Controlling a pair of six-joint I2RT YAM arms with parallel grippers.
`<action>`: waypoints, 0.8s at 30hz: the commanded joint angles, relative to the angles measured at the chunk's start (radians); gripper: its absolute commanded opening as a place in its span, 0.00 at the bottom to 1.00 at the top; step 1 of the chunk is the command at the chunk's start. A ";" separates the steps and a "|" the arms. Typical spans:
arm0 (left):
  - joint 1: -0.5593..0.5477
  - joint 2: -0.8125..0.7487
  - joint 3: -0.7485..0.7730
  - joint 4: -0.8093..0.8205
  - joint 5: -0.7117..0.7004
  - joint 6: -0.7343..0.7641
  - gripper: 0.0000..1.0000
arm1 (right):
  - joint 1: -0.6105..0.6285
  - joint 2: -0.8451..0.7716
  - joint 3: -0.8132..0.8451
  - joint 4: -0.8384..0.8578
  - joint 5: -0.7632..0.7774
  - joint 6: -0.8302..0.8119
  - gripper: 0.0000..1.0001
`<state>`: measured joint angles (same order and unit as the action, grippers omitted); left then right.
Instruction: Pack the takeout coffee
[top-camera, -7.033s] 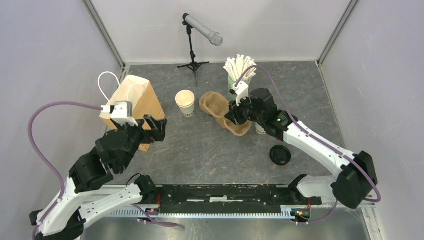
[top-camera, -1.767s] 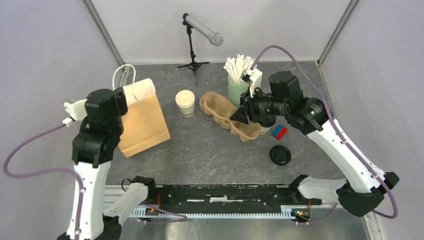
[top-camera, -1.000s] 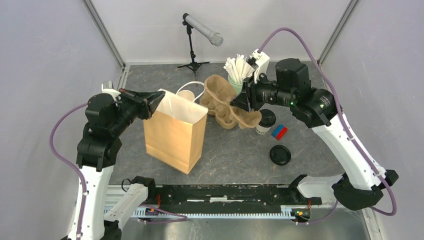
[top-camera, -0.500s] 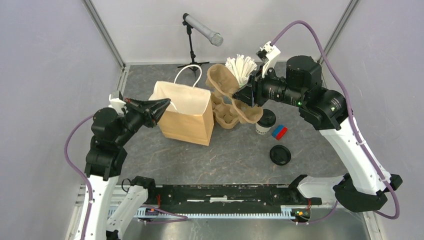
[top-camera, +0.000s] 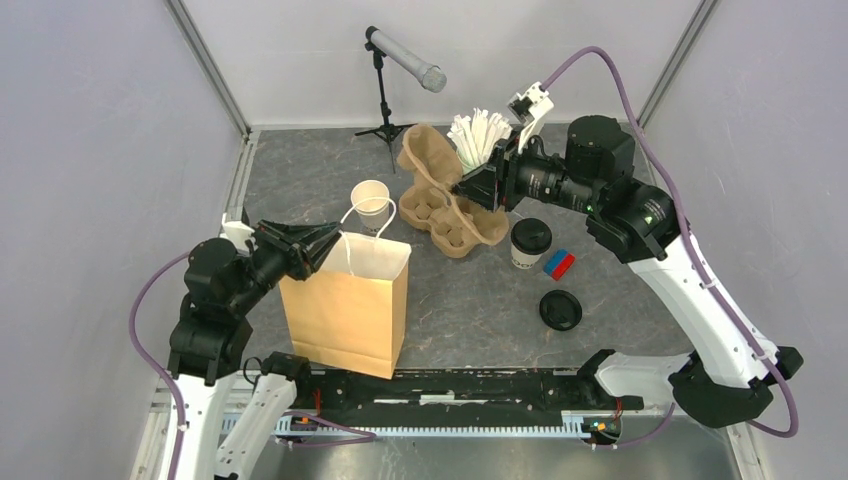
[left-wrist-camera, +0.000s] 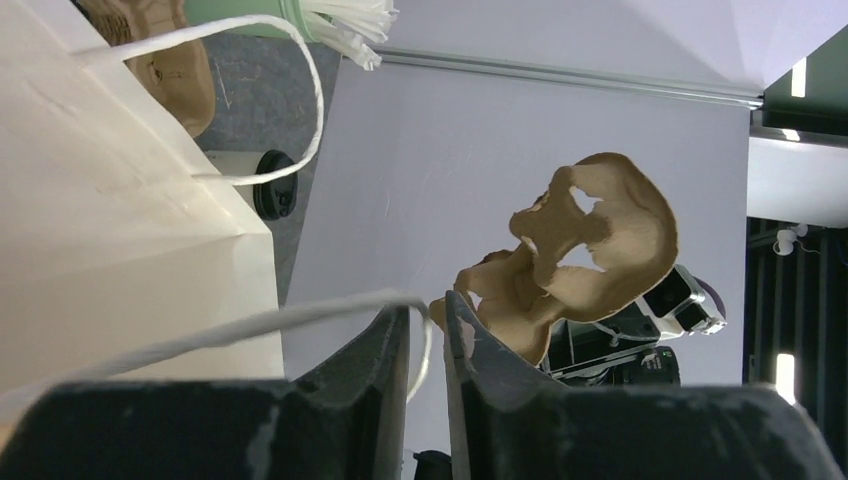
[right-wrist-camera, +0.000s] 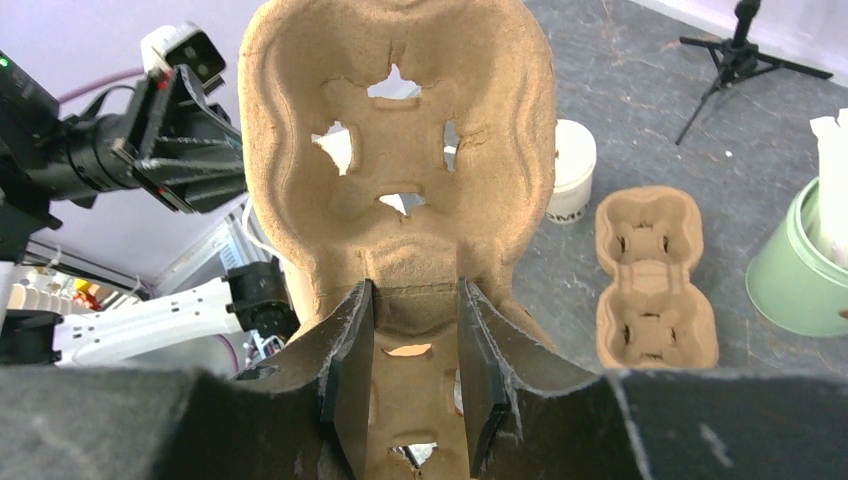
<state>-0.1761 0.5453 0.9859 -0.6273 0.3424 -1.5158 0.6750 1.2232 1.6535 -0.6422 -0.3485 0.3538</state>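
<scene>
Beside the right tool and carrier stands the takeout coffee.

Robot lab test cell: plain pale walls, metal corner posts, grey worktop, mic at 12 o'clock, arm rail at 6.

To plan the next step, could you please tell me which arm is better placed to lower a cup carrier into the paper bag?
Right, I think. The right fingers are shut on a cup carrier held in the air, while the left fingers pinch the handle of the upright, open paper bag.
</scene>
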 joint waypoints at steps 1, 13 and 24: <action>-0.002 -0.029 0.013 -0.038 0.015 0.038 0.24 | 0.018 0.002 -0.014 0.124 -0.021 0.048 0.36; -0.002 0.050 0.036 0.286 0.045 -0.078 0.02 | 0.035 0.026 0.015 0.127 0.024 0.028 0.36; -0.003 -0.082 -0.155 0.297 0.001 -0.124 0.10 | 0.039 0.073 0.009 0.191 0.016 0.052 0.36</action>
<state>-0.1764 0.5404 0.8833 -0.3054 0.3489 -1.6093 0.7071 1.2804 1.6325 -0.5064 -0.3378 0.3969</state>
